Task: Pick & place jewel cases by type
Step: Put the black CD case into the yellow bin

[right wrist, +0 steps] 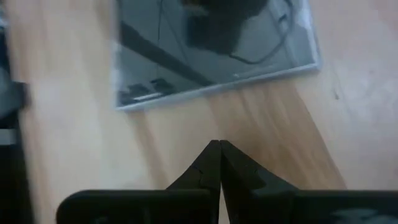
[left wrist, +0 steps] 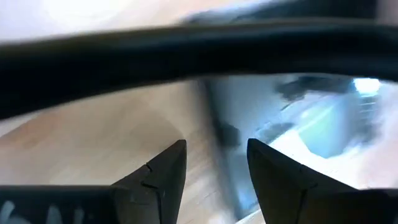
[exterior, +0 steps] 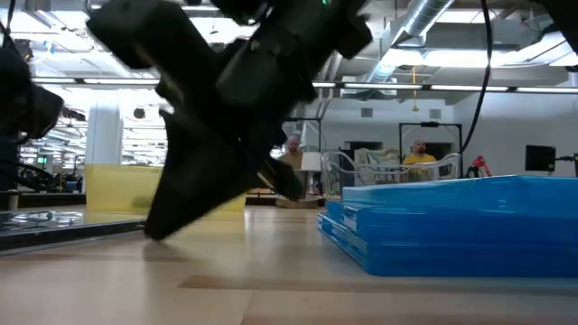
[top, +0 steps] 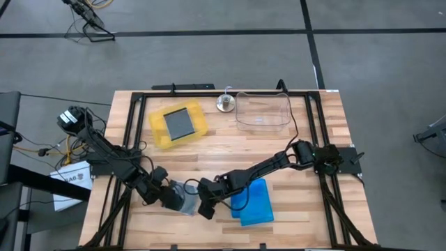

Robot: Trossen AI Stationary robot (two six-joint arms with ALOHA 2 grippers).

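Note:
A clear-grey jewel case [top: 185, 200] lies flat on the table near its near edge, and it shows in the low view [exterior: 54, 222] too. My left gripper [top: 169, 196] is at the case's left side, open. In its wrist view [left wrist: 214, 158] the case's dark edge [left wrist: 217, 140] runs through the gap between the fingers. My right gripper [top: 207, 208] is shut, just right of the same case. Its tips [right wrist: 219, 146] hang over bare wood short of the case [right wrist: 211, 50]. A stack of blue jewel cases [top: 254, 202] lies to its right. Another grey case [top: 180, 123] lies in the yellow tray [top: 159, 136]. My left gripper has its open fingers [left wrist: 174, 168] on either side of the grey case's edge [left wrist: 217, 140], coming from the table's left. Whether they touch the case I cannot tell. The case lies flat on the table.
A clear plastic tub [top: 263, 111] and a small silver object [top: 224, 103] stand at the far edge. The blue stack [exterior: 452, 226] sits close beside my right arm. Bare wood lies between the tray and the grippers. People show in the room behind.

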